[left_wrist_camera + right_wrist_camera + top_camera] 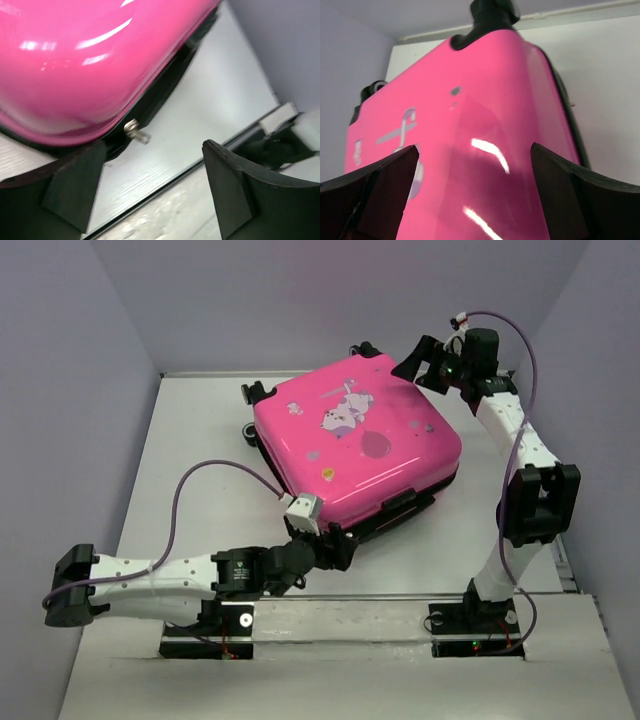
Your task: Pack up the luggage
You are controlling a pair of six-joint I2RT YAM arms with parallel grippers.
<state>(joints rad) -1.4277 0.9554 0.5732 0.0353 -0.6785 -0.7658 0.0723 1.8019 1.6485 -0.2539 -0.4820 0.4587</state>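
— Where do we have the luggage (355, 440)?
— Shut and flat on the desk (200, 440), print up, set askew between our two arms.
— Our left pincer (155, 150)?
— Jaws apart, low at the near edge and gripping nothing. A zip pull (136, 131) sits just beyond it.
— And the right pincer (475, 150)?
— Jaws wide apart too, at the far right corner. We see the pink shell ahead and nothing clamped.

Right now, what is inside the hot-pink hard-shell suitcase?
The hot-pink hard-shell suitcase lies shut, printed shell up. Only its dark seam and a small metal zipper pull show at the near edge; any contents are hidden by the shell.
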